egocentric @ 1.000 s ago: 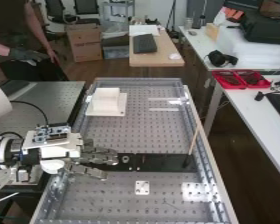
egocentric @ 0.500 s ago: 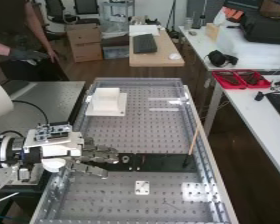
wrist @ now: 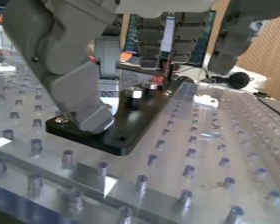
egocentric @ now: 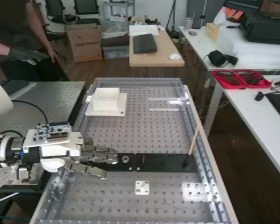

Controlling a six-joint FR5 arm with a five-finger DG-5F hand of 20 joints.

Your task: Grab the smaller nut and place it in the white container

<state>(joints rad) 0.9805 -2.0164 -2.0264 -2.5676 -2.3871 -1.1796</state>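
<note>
Hand point(wrist: 77, 92), open and empty, over the black plate's point(wrist: 135, 122) arm-side end; the hex nuts point(wrist: 133, 93), closely set, made snagging the wrong one likely upon closing.

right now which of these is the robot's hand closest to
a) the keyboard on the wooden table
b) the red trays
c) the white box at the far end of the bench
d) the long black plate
d: in the high view the hand is at the left end of the long black plate.
</note>
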